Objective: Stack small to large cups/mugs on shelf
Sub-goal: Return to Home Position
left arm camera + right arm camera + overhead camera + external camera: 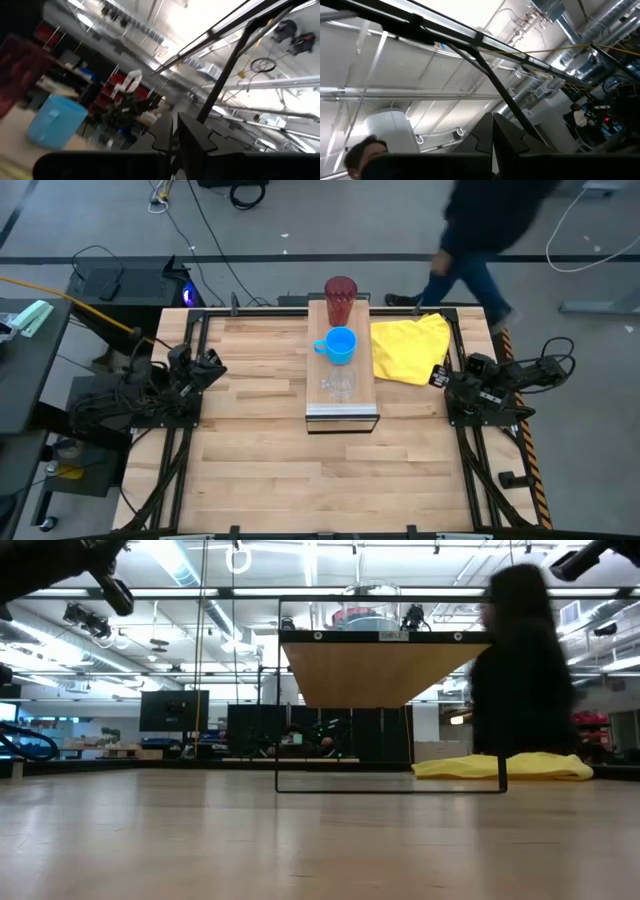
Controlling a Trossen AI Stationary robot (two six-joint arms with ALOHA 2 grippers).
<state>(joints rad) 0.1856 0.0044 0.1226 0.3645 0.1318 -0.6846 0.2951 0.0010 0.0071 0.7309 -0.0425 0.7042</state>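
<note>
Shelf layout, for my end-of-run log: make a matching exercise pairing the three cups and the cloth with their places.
Things:
1. red tumbler
2. blue mug
3. glass cup
4. yellow cloth

Places:
A. middle of the shelf
B. on the table, right of the shelf
C. shelf end toward picture top
D. shelf end toward picture bottom

Pairs: 1-C, 2-A, 3-D, 4-B

Three cups in a row on the shelf

The long light-wood shelf (342, 412) on its dark metal frame stands lengthwise at the middle of the table's (260, 470) far half. The small clear glass cup (340, 384) stands upright nearest its near end. The bright blue mug (341, 345) stands mid-board, handle towards the left arm's side. The taller dark red tumbler (340, 298) stands at the far end.
</note>
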